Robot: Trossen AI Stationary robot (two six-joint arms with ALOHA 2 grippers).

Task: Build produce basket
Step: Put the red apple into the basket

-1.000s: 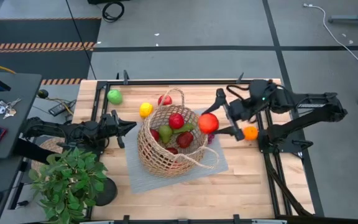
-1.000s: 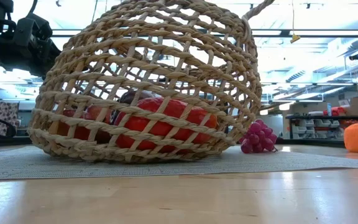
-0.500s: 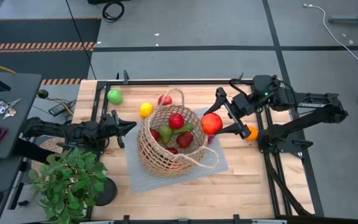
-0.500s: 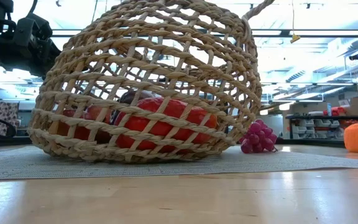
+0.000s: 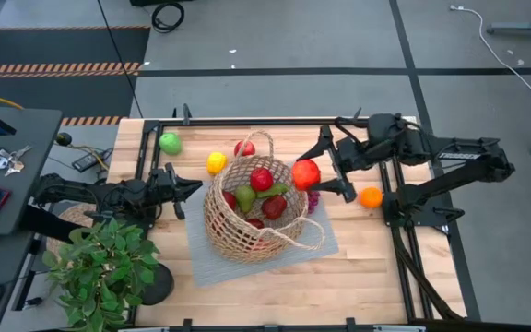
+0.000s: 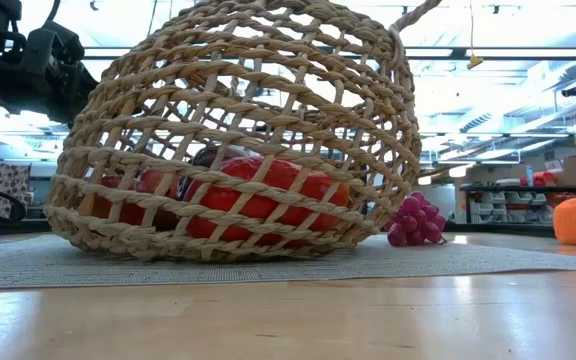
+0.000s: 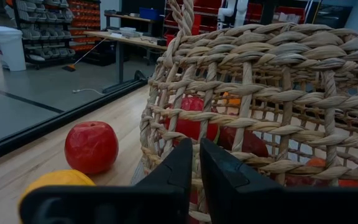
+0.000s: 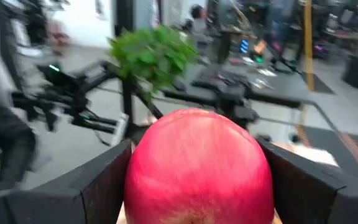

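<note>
Two grippers: your right gripper (image 5: pixel 328 169) clamps red apple (image 5: pixel 306 172) just beside basket (image 5: pixel 253 210) rim; your left gripper (image 5: pixel 190 187), jaws closed, empty, sits at basket's left wall. Basket on mat (image 5: pixel 321 236), holding produce (image 5: pixel 263 179).

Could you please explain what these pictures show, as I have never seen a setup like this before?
Two robot arms work at a wooden table. One picture looks down from above, one looks level across the tabletop, and one comes from each wrist. The right gripper holds a red apple beside the wicker basket, which lies on a grey mat with fruit already inside. The left gripper is shut, at the basket's other side. A green apple, lemon, orange and purple grapes lie loose.
</note>
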